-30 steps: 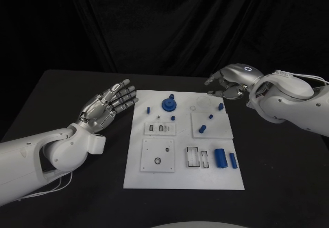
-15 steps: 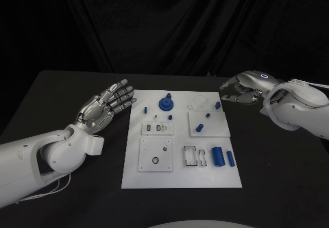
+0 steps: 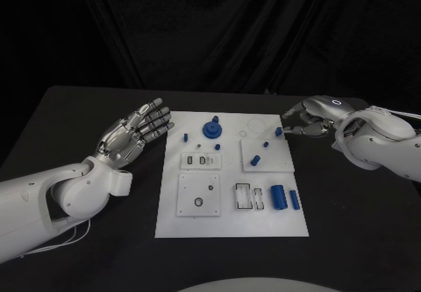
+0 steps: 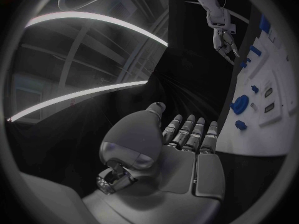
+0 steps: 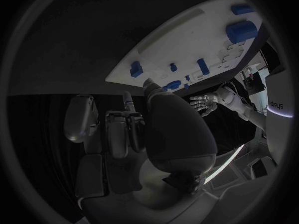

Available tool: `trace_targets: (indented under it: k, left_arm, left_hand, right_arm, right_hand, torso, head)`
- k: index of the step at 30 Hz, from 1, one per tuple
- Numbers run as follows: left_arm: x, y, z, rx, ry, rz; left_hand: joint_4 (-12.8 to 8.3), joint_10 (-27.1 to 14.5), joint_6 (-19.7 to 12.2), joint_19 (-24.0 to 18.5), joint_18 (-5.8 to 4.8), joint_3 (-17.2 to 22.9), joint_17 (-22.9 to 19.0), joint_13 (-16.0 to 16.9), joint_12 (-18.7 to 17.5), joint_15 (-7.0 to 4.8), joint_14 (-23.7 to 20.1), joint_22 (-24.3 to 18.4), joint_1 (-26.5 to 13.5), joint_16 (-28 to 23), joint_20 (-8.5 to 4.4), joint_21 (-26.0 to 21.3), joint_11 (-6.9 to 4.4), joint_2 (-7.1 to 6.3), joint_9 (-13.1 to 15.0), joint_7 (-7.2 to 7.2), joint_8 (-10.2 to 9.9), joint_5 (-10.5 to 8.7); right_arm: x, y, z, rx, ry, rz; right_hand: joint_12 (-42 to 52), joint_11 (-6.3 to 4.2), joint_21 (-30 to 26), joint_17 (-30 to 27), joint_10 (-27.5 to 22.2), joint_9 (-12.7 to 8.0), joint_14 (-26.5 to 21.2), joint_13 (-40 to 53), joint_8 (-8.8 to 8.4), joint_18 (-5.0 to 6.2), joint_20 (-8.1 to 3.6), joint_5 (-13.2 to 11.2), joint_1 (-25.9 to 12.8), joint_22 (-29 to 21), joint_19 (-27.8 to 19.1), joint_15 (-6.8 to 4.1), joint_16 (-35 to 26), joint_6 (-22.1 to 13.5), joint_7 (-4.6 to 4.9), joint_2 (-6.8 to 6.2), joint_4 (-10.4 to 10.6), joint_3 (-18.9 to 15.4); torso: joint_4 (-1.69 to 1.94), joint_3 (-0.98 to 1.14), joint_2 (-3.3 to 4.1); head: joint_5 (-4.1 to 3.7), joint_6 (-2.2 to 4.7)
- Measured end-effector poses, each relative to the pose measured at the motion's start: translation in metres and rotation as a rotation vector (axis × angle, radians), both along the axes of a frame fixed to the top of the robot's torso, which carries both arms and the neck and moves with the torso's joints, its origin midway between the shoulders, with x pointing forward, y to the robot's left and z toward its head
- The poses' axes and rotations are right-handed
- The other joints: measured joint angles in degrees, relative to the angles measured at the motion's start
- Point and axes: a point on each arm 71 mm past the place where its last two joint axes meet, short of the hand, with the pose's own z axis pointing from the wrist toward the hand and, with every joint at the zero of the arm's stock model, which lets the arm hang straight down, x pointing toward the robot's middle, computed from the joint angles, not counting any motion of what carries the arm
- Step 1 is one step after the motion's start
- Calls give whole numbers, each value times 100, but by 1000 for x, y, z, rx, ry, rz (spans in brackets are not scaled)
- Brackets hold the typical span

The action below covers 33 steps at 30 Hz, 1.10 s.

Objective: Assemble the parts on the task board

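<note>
At table centre sits the board (image 3: pixel 232 225), white, long axis running away from the robot. Parts are spread over it, none in a hand:
- gear (image 3: pixel 212 129) near the far edge, likely standing on a post, so probably seated already
- small peg (image 3: pixel 186 137) just left of it, another peg (image 3: pixel 278 131) at the far right edge
- slanted peg (image 3: pixel 255 161) lying on the raised right-hand tile, looks loose
- big cylinder (image 3: pixel 280 197) and a thinner cylinder (image 3: pixel 294 199) lying side by side near the right edge, just beside two empty slots (image 3: pixel 248 198). My guess: staged there for those slots.

Left hand (image 3: pixel 136 131) hovers off the board's left edge, turned on its side, fingers straight and apart, holding nothing. Reads as parked clear so it doesn't shade or bump the parts.

Right hand (image 3: pixel 309 119) is at the far right corner, just beside the right-edge peg, fingers curled in. No blue piece visible in them from the head or right wrist view, so closed on nothing as far as I can see; contact with the peg can't be confirmed. That pose puts the fingertips over the peg, so likely lining up a pinch there.

Assembly looks early: most parts loose, slots and holes unfilled.
</note>
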Motion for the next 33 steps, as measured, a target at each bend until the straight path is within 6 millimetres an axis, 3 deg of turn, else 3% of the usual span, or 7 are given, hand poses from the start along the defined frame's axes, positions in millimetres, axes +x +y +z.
trace_targets:
  k: [18, 33]
  left_arm:
    - [1, 1, 0, 0, 0, 0]
    - [1, 1, 0, -1, 0, -1]
  left_hand:
    - [0, 0, 0, 0, 0, 32, -1, 0, 0, 0, 0, 0, 0, 0, 0, 0, 0, 0, 0, 0, 0, 0]
    - [0, 0, 0, 0, 0, 31, -2, 0, 0, 0, 0, 0, 0, 0, 0, 0, 0, 0, 0, 0, 0, 0]
  right_arm:
    - [6, 5, -6, -3, 15, -16]
    - [9, 8, -14, -13, 44, -19]
  right_hand:
    - [-25, 0, -72, 0, 0, 1, 0, -1, 29, 0, 0, 111, 115, -1, 0, 0, 0, 71, 29, -36, -1, 1]
    - [-47, 0, -184, 0, 0, 26, 0, -1, 50, 0, 21, 180, 163, -2, -21, 1, 0, 148, 25, -38, -1, 1]
  torso:
    - [8, 5, -10]
    - [10, 1, -13]
  head:
    - [0, -69]
    - [13, -72]
